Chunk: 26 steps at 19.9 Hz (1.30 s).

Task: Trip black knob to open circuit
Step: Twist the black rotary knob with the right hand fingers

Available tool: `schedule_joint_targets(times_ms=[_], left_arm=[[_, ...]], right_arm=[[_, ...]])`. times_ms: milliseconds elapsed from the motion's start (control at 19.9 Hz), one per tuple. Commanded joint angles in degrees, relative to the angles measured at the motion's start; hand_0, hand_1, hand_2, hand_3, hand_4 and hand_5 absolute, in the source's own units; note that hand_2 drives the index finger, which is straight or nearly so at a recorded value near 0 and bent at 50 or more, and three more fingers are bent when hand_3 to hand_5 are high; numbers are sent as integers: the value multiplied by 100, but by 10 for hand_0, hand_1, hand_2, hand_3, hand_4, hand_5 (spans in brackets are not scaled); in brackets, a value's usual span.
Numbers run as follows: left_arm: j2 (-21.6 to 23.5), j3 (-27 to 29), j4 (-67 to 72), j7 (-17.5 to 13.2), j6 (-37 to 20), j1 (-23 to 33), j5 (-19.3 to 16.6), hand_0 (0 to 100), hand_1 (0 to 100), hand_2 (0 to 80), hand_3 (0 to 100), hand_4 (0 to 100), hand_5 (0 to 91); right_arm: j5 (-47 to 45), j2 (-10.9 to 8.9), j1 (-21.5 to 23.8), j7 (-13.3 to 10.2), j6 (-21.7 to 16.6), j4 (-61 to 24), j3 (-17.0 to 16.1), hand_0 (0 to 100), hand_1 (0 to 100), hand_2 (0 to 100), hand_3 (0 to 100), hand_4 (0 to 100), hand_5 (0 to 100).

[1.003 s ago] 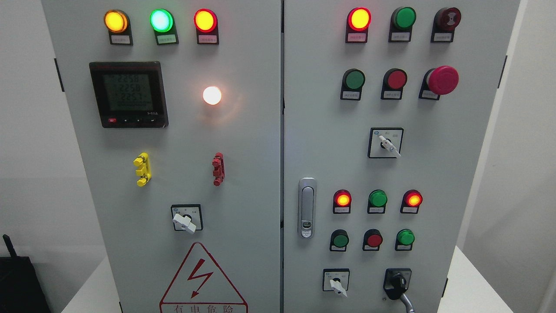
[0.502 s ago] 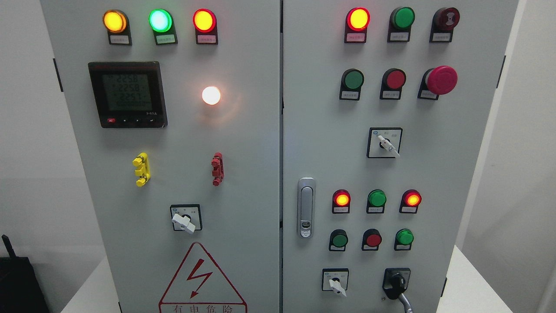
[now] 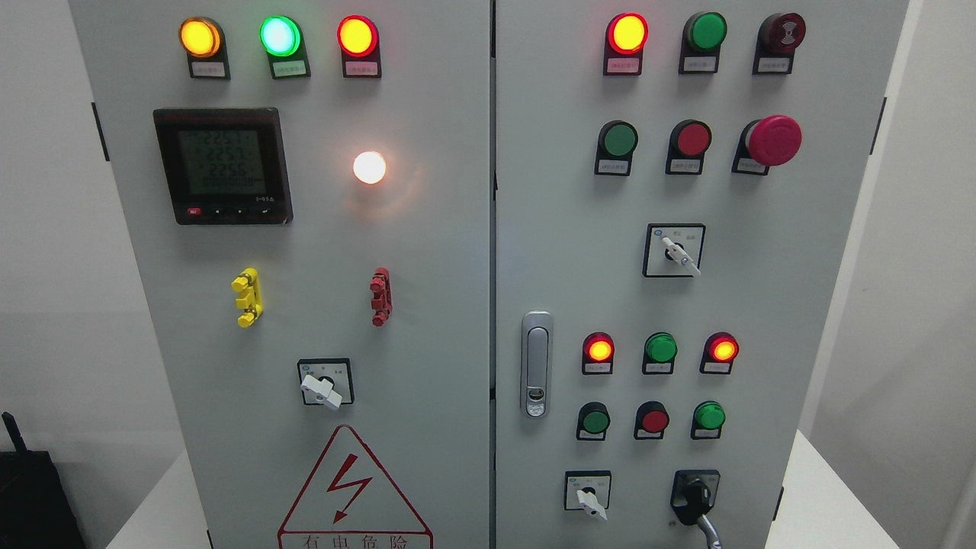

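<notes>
The black knob (image 3: 695,497) sits in a black square plate at the bottom right of the right cabinet door (image 3: 770,305). A thin grey piece (image 3: 709,531) rises from the bottom edge of the picture and meets the underside of the knob. It is a metal part fixed to the knob, and my right hand is out of view. My left hand is out of view.
A white selector switch (image 3: 588,499) is left of the knob, and another (image 3: 674,252) is higher up. A red mushroom button (image 3: 773,140) is at the top right. A door latch (image 3: 537,364) is at the door's left edge. Lit lamps (image 3: 598,350) and push buttons sit above the knob.
The whole panel has slid a few pixels to the left in the picture. The grey piece stays against the knob, and the knob's outline looks unchanged.
</notes>
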Motion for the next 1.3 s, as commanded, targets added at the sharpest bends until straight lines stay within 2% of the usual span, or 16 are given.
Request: schedule_joint_targets(times_ms=[0, 1254], left_arm=[[-5, 5, 7, 1, -2, -2, 14, 120, 389, 0, 0, 0, 0], [-5, 5, 7, 1, 7, -2, 14, 120, 389, 0, 0, 0, 0]], right_arm=[[44, 17, -133, 135, -105, -280, 215, 1000, 979, 0, 1000, 1000, 950], [44, 26, -265, 118, -78, -351, 347, 1000, 975, 0, 1000, 1000, 950]])
